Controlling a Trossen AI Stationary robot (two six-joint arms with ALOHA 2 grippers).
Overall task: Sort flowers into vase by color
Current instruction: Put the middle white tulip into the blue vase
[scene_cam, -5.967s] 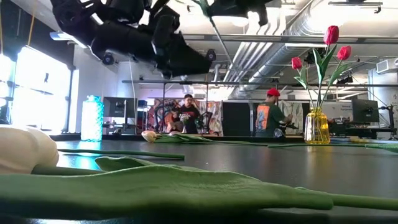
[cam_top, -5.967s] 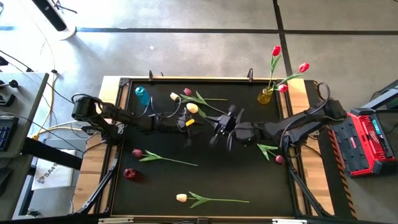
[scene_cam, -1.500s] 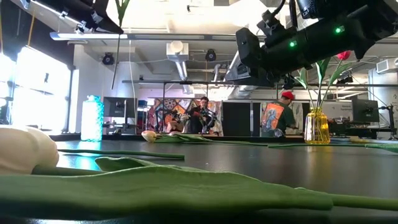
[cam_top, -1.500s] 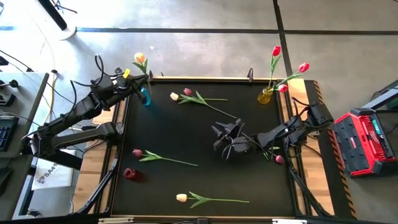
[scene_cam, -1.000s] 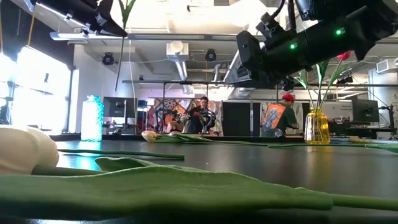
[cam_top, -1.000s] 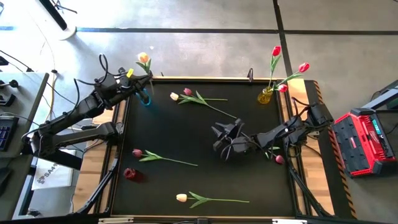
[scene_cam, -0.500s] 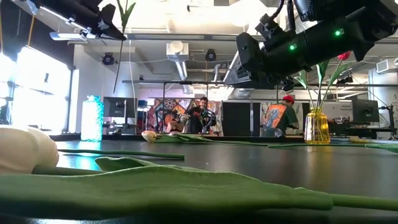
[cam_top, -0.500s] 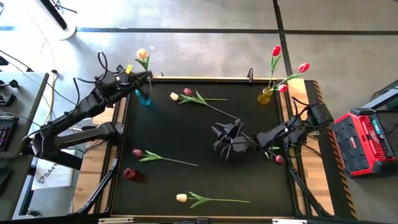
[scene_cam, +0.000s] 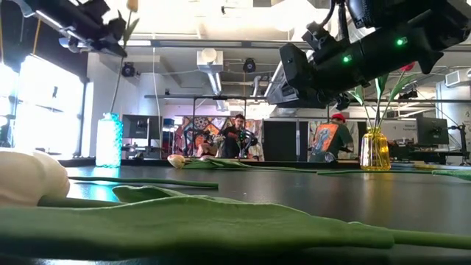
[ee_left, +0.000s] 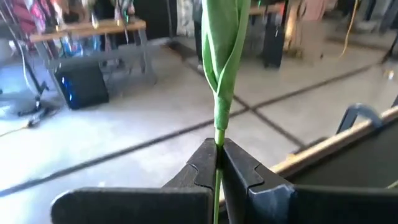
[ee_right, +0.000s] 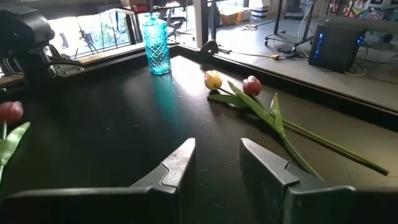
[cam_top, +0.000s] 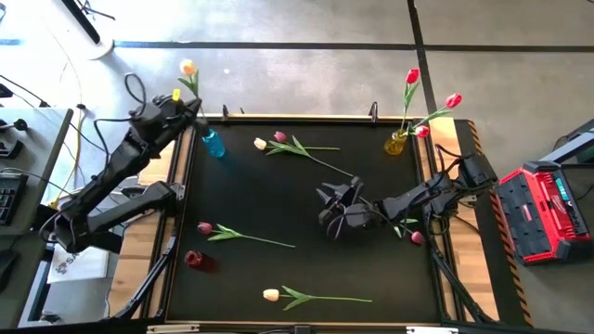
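a black-topped table with a pale wooden rim (cam_top: 306, 119) sits on a grey concrete floor, with a busy workshop and two people in the far background of the low view. up at the far left corner, the left gripper (cam_top: 182, 100) is raised beyond the table's edge, its fingers (ee_left: 200, 169) pinching the thin green stem of a cream-yellow artificial tulip (cam_top: 188, 69), head up, stem hanging down near the turquoise patterned glass vase (cam_top: 213, 143) just inside that corner. the right gripper (cam_top: 334, 209) hovers over the middle of the table, fingers (ee_right: 171, 169) spread apart and holding nothing. across in the far right corner, a yellow glass vase (cam_top: 396, 144) holds three red tulips (cam_top: 412, 77). lying on the black surface: a cream tulip and a dark pink tulip side by side (cam_top: 269, 141) near the far edge, a maroon tulip (cam_top: 205, 227) on the left, a cream tulip (cam_top: 271, 295) near the front edge, and a pink tulip (cam_top: 417, 238) by the right arm. a small dark red vase (cam_top: 193, 260) stands at the left front.
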